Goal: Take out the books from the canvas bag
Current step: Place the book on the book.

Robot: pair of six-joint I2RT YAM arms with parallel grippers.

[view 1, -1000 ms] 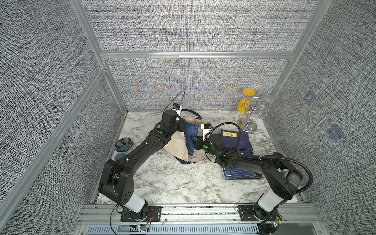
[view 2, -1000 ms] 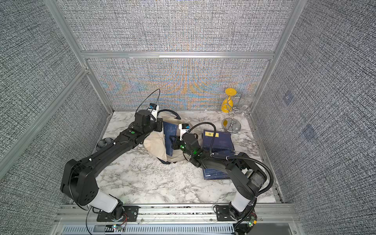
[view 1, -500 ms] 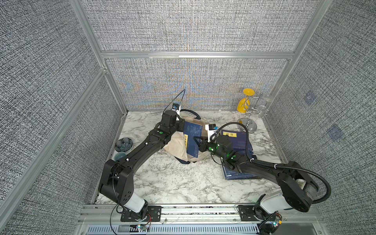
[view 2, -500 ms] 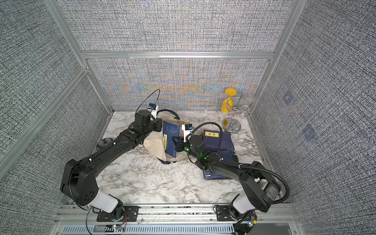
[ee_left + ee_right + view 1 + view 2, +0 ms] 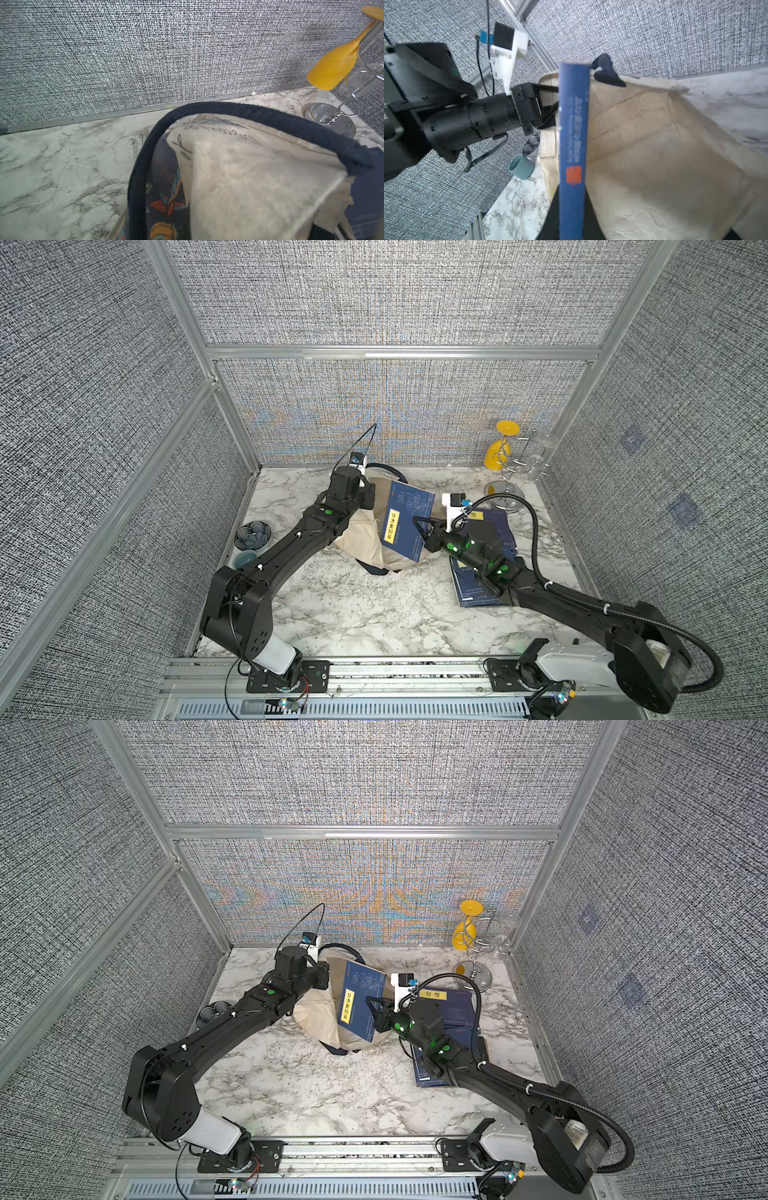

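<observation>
On the marble bench (image 5: pixel 353 614), nearest you, a stack of books (image 5: pixel 473 593) lies flat under the right arm. Just beyond it, your right claw (image 5: pixel 419 526) is closed on the edge of one navy book (image 5: pixel 409 510), which is held tilted with its yellow label showing, over the open mouth of the slumped canvas bag (image 5: pixel 361 537). Level with the bag, a cup (image 5: pixel 245 560) and a bowl (image 5: pixel 252 531) sit at the left edge. Your left claw (image 5: pixel 368 502) is clamped on the bag's far rim. A glass rack (image 5: pixel 511 472) stands in the far right corner.
</observation>
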